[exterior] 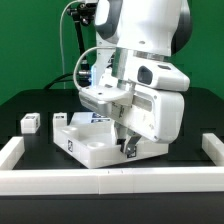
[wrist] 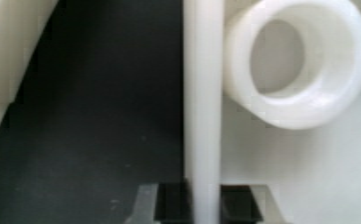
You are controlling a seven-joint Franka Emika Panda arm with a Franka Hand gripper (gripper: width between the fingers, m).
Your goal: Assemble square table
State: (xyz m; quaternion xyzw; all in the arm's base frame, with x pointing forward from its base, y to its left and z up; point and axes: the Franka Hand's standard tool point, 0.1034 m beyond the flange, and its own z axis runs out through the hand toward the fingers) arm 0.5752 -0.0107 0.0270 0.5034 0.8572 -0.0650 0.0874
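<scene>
We list the pincer [wrist: 203, 198], closed narrow on the raised rim [wrist: 203, 90] of the square tabletop [exterior: 85, 150], apparently to slide it across the surface [exterior: 20, 105]; two leg posts stand apart.

A black table [exterior: 45, 105] is seen beneath the work area, its surface dark and matte. It is bordered by a low white wall [exterior: 110, 181], which is laid across the front of the exterior view and turned back in a short arm at each end. A plain green backdrop [exterior: 30, 40] is set behind. In the wrist view the table is shown as a dark band.
</scene>
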